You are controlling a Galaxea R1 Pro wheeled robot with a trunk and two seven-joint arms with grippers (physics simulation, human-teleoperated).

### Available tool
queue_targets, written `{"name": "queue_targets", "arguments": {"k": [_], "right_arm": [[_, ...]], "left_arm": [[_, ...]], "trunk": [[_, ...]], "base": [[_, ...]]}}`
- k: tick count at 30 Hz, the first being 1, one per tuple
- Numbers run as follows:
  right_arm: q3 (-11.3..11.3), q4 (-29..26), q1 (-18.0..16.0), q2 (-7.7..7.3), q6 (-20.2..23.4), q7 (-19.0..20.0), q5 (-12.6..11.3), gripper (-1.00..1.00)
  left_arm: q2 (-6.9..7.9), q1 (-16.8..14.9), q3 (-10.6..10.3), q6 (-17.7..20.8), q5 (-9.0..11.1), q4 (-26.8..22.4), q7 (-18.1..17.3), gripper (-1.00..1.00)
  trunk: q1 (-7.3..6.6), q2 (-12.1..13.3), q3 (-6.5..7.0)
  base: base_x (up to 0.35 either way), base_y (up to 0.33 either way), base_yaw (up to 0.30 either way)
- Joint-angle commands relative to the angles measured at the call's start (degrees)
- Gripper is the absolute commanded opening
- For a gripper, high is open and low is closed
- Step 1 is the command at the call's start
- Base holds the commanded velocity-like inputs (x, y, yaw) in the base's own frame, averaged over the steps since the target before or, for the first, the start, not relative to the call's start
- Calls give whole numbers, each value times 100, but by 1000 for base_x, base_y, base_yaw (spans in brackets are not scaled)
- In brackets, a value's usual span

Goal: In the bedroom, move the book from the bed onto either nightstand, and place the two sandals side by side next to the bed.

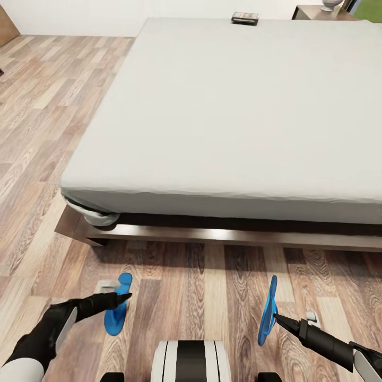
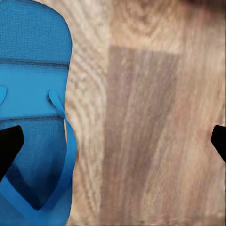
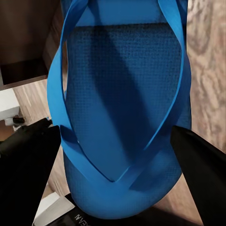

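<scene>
We see our two matte-black arms with white shell panels near the forearms, tapering to slim black grippers, left point(image 1: 125, 298) and right point(image 1: 276, 317); a white trunk point(image 1: 191, 361) carries black vertical stripes.

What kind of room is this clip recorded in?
Most likely a bedroom. A large low bed with a pale mattress on a dark wooden frame takes up most of the head view, a dark wooden nightstand sits at its far corner, and the floor is light-brown wood planks.
</scene>
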Motion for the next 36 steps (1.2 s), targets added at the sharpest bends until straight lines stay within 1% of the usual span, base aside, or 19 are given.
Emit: {"name": "queue_targets", "arguments": {"k": [1,3,4,5,7,9,11,13,14,16,17,20,23,28,30,31,32,35,36], "right_arm": [[1,1,-1,-1,39,-6,-31,-100],[0,4,-1,-1,34,-21,-27,-100],[-1,6,-1,-1,30,-27,-26,-100],[-3,7,-1,-1,26,-33,-25,-100],[-9,13,-1,-1,17,-49,-21,-100],[-13,18,-1,-1,13,-57,-18,-100],[-15,17,-1,-1,4,-68,-6,-100],[-16,2,-1,-1,2,-163,14,-100],[-16,-25,-1,-1,2,-407,53,-100],[-13,-58,-1,2,1,-948,144,-100],[-10,-89,-1,5,4,-1426,233,-100],[-3,-272,-1,7,8,-2278,426,-100],[0,-537,-1,8,8,-3208,767,-100],[9,-683,-1,8,3,-4031,908,-100],[34,-884,-1,8,3,-4627,964,-100],[41,-952,-1,11,2,-4909,1042,-100],[48,-1020,-1,16,1,-5291,1233,-100],[19,-1070,-1,47,-61,-5669,1663,-100],[18,-1065,-1,54,-157,-5705,1717,-100]], "left_arm": [[168,-1,17,125,131,-14,-588,100],[288,-1,105,166,201,-8,-1057,100],[322,4,230,175,220,-4,-1190,100],[343,19,419,181,233,-2,-1276,100],[358,72,1128,176,246,65,-1453,100],[360,101,1392,109,234,324,-1572,100],[375,129,1545,-186,224,942,-1713,100],[372,136,1580,-550,218,1355,-1753,100],[363,138,1588,-811,221,1525,-1771,100],[348,139,1593,-1011,225,1644,-1773,100],[343,140,1597,-1080,234,1683,-1782,100],[340,140,1611,-1120,249,1693,-1806,100],[338,140,1609,-1108,261,1675,-1811,100],[326,140,1605,-1101,264,1665,-1816,100],[322,140,1602,-1101,264,1660,-1816,100],[321,140,1600,-1104,264,1660,-1816,100],[321,140,1598,-1106,264,1658,-1815,100],[320,140,1597,-1109,264,1661,-1814,100],[320,140,1597,-1109,264,1662,-1812,100]], "trunk": [[-1,-1,-3],[-1,-1,-3],[-1,-1,-3],[-1,-1,-3],[-1,-1,-3],[-1,-1,-3],[-1,-1,-3],[-1,-1,-3],[-1,-1,-3],[-1,-1,-3],[-1,-1,-3],[-1,-1,-3],[-1,-1,-3],[-1,-1,-3],[-1,-1,-3],[-1,-1,-3],[-1,-1,-3],[-1,-1,-3],[-1,-1,-3]], "base": [[0,0,0],[0,0,0],[0,0,0],[0,0,0],[0,0,0],[0,0,0],[0,0,0],[0,0,0],[0,0,0],[0,0,0],[0,0,0],[0,0,0],[0,0,0],[0,0,0],[0,0,0],[0,0,0],[0,0,0],[0,0,0],[0,0,0]]}}
